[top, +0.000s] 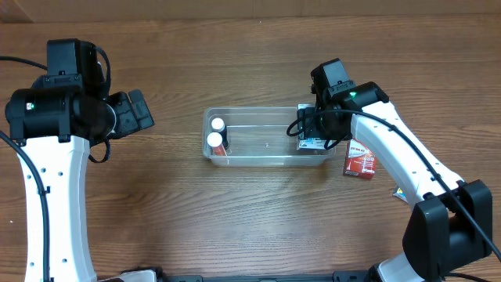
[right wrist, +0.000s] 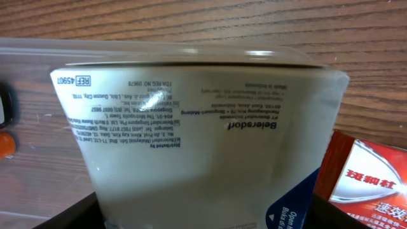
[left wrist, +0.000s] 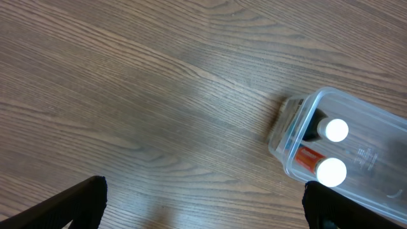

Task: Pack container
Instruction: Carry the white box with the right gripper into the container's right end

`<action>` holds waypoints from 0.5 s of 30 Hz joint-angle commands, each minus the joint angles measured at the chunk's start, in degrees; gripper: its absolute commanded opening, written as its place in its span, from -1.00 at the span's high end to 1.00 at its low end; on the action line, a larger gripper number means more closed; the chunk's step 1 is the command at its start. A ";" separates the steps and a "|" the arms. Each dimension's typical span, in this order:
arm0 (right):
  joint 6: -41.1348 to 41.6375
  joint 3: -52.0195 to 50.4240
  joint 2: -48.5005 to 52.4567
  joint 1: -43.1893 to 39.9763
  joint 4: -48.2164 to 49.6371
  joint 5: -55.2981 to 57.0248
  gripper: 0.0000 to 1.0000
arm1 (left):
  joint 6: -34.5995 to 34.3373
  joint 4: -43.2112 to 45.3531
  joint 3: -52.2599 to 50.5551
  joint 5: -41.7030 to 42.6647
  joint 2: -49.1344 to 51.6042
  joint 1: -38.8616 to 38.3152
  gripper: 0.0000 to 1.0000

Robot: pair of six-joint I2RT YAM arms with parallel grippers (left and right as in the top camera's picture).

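Note:
The clear container (top: 266, 138) lies in the middle of the table, with two white-capped bottles (top: 216, 135) standing in its left end. They also show in the left wrist view (left wrist: 331, 152). My right gripper (top: 313, 131) is open around a white box with blue print (right wrist: 197, 146), still in the container's right end. My left gripper (left wrist: 203, 207) is open and empty above bare table, left of the container (left wrist: 362, 146).
A red and white box (top: 361, 159) lies on the table just right of the container; it also shows in the right wrist view (right wrist: 372, 175). The table is brown wood.

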 commanded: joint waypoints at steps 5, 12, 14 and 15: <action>-0.37 -0.55 0.50 0.17 -0.52 1.01 -0.70 | 1.11 0.20 -0.26 -0.57 -0.13 -0.02 -1.00; -0.35 -0.55 0.48 0.17 -0.44 1.27 -0.70 | 1.11 0.22 -0.26 -0.66 0.07 -0.02 -1.00; -0.15 0.66 -0.24 0.15 -0.85 2.19 -0.72 | 1.14 0.17 -0.26 -1.25 0.07 -0.02 -1.00; -0.11 2.12 -1.31 0.15 -1.66 3.15 -0.75 | 1.14 0.15 -0.26 -1.57 0.07 -0.02 -1.00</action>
